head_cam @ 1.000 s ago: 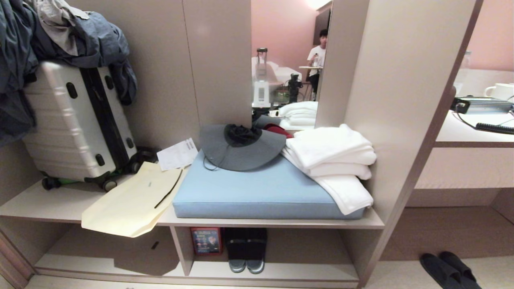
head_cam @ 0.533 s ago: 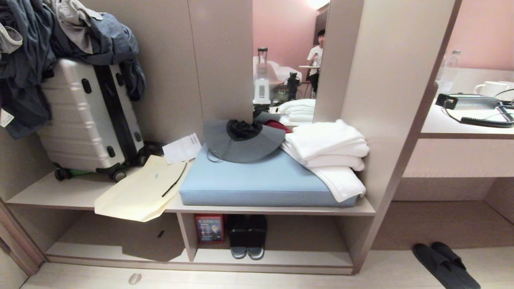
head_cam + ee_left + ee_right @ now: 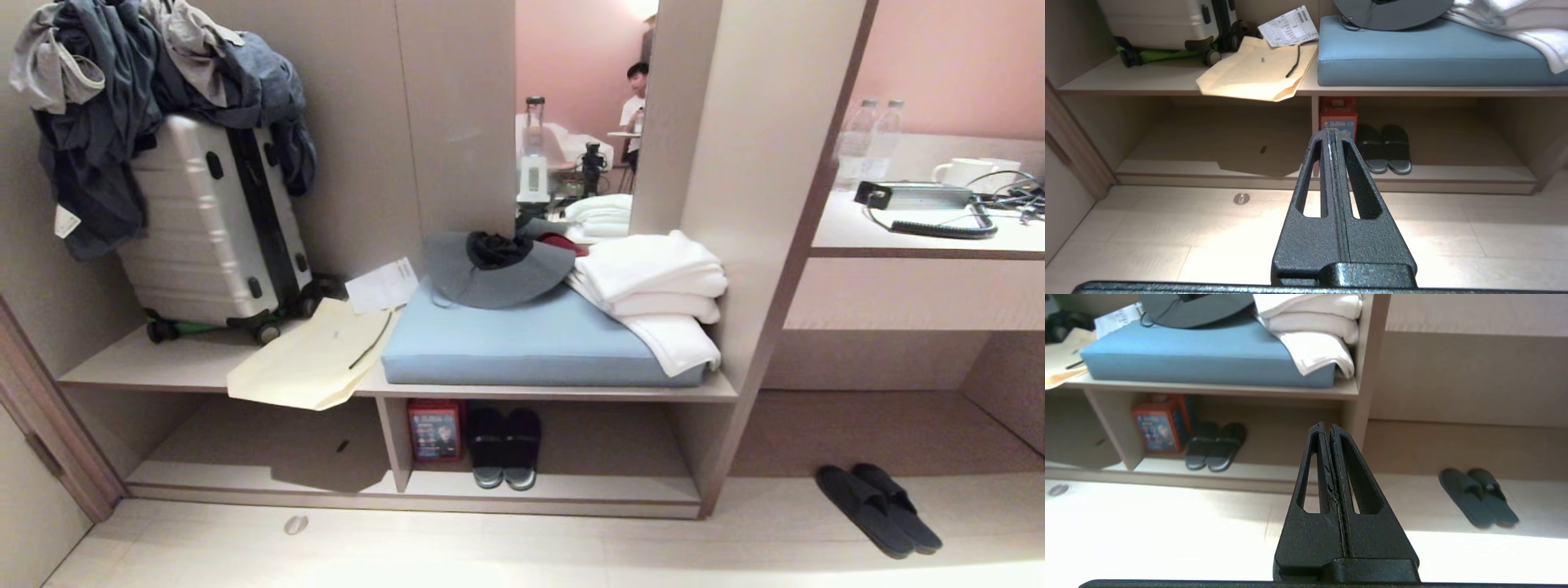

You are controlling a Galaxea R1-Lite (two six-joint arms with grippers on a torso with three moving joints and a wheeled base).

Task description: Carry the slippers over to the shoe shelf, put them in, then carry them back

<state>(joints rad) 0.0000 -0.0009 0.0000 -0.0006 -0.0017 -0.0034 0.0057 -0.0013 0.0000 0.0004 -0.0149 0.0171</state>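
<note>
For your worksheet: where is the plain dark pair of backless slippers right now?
In the head view, the plain dark backless slippers lie side by side on the pale floor at lower right, outside the beige shoe shelf, below the desk.

Left gripper [image 3: 1333,132] pointing steeply down, fingers pressing flat together, holding nothing, reaching up from the bottom centre of its wrist view. Right gripper [image 3: 1326,426] doing likewise, fingers meeting at the tips, gripping nothing. Neither arm showing in the head view.

Grey hat [image 3: 498,265] on blue cushion [image 3: 531,347]; towels [image 3: 653,286] beside.
</note>
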